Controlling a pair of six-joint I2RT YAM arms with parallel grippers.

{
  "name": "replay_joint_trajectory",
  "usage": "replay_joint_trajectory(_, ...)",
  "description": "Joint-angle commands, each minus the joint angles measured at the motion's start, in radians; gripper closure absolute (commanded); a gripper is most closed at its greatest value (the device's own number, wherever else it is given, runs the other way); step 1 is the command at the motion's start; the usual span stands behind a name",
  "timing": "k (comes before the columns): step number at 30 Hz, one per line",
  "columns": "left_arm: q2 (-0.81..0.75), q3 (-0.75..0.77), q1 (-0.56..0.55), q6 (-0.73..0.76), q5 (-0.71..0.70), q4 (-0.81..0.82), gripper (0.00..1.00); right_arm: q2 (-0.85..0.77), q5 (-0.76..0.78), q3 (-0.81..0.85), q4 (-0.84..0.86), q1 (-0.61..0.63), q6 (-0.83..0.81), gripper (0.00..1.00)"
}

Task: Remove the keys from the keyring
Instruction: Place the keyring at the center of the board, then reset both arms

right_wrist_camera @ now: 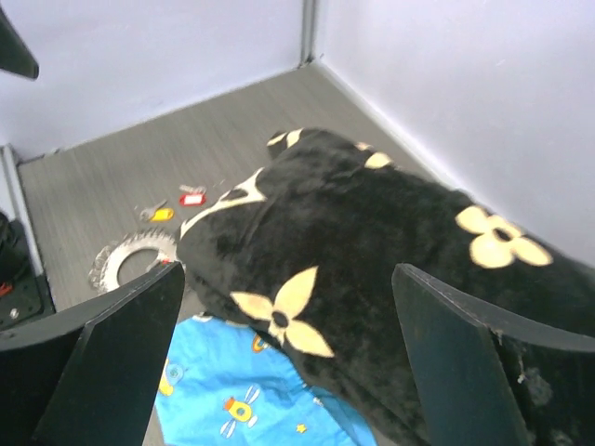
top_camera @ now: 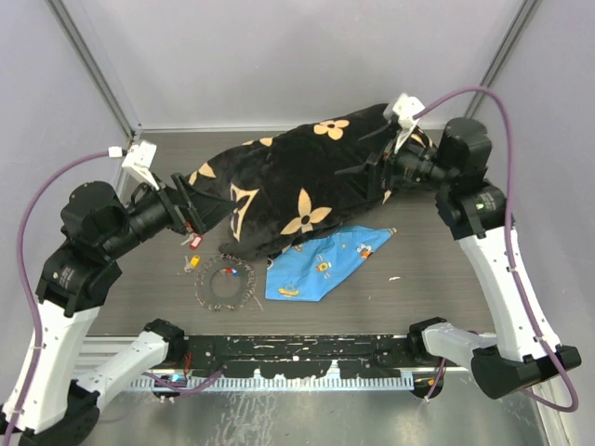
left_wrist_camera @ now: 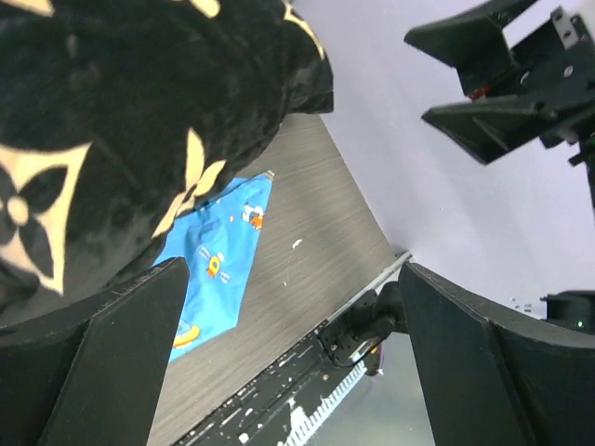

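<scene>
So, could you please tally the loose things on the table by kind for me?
Cloths: 2, the black flowered blanket and the blue cloth.
Keyring: 1.
Keys: 4 as far as I can tell: red key, yellow key, blue key and second red key at the keyring.
White scrap: 1.
Total: 8.

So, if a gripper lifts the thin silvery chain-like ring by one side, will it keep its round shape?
Probably not: the thin silvery chain-like ring lies flat and its edge looks linked, so it would likely sag. It seems light, so a push should slide it over the grey table, perhaps dragging the small coloured keys at its rim.
</scene>
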Motion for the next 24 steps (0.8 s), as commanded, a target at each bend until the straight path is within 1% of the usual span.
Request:
replay_joint_trajectory(1, 0.067, 0.168, -0.091, 0.109, -0.110, -0.050, 0.02, -0.005, 0.099, 0.233, -0.128, -0.003, 0.036, 0.00)
replay_joint_trajectory(5, 0.037, 0.227, -0.091, 0.122, -0.074, 0.038, 0.02, 0.012, 0.062, 0.392, -0.176, -0.012, 0.077, 0.00)
replay_joint_trajectory(7, 0.006, 0.234, -0.091, 0.119, -0.059, 0.087, 0.02, 0.020, 0.056, 0.437, -0.173, -0.027, 0.129, 0.00)
replay_joint_trajectory(9, -0.020, 0.238, -0.091, 0.113, -0.038, 0.121, 0.02, 0.028, 0.081, 0.472, -0.165, -0.040, 0.198, 0.00)
replay_joint_trajectory(12, -0.047, 0.244, -0.092, 0.098, -0.021, 0.146, 0.02, 0.040, 0.096, 0.518, -0.171, -0.053, 0.253, 0.00)
replay_joint_trajectory(19, -0.064, 0.228, -0.091, 0.077, 0.018, 0.171, 0.02, 0.055, -0.016, 0.567, -0.185, -0.075, 0.289, 0.00)
replay_joint_trajectory(24, -0.069, 0.211, -0.091, 0.098, 0.018, 0.160, 0.02, 0.061, -0.006, 0.586, -0.188, -0.086, 0.326, 0.00)
